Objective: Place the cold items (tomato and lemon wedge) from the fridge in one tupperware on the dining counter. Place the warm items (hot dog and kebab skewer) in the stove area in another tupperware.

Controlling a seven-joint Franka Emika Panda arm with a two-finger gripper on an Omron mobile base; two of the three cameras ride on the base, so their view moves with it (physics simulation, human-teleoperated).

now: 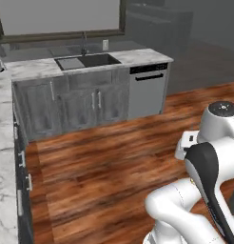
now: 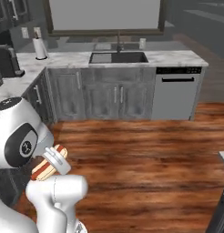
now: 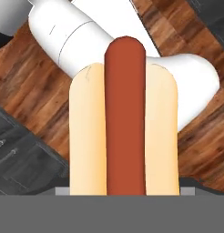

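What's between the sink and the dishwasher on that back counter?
Bare marble counter. In the right base view nothing stands on the stretch from the sink to above the dishwasher; the left base view shows the same.

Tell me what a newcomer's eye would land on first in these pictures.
First, the hot dog: in the hand view it stands close to the camera, a red-brown sausage in a pale bun, held in the claw low at the left of the right base view, above the wood floor. Next, the grey cabinets with the dark sink set in a marble top along the far wall, and the dishwasher to their right.
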